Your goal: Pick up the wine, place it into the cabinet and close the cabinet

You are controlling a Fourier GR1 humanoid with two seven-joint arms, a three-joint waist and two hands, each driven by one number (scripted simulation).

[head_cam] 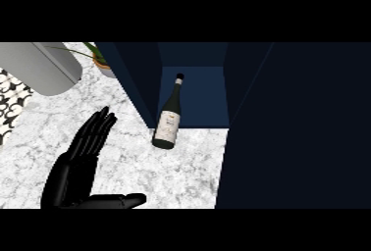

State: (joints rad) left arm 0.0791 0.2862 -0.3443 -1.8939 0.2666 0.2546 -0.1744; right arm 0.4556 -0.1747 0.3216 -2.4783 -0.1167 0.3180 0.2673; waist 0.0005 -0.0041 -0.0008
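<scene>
A dark wine bottle [168, 117] with a pale label lies on its side on the white marble counter [145, 166]. Its neck points away into the open dark blue cabinet [194, 95], while its base rests on the marble just outside. My left hand [76, 164] is at the lower left, open, fingers straight and pointing toward the far side, thumb out to the right. It is apart from the bottle, to its left. The cabinet's open door [297, 127] fills the right side. My right hand does not show.
A grey rounded object [43, 66] sits at the upper left. A potted plant [98, 59] stands behind it near the cabinet's left wall. A black-and-white patterned surface [9, 105] shows at the left edge.
</scene>
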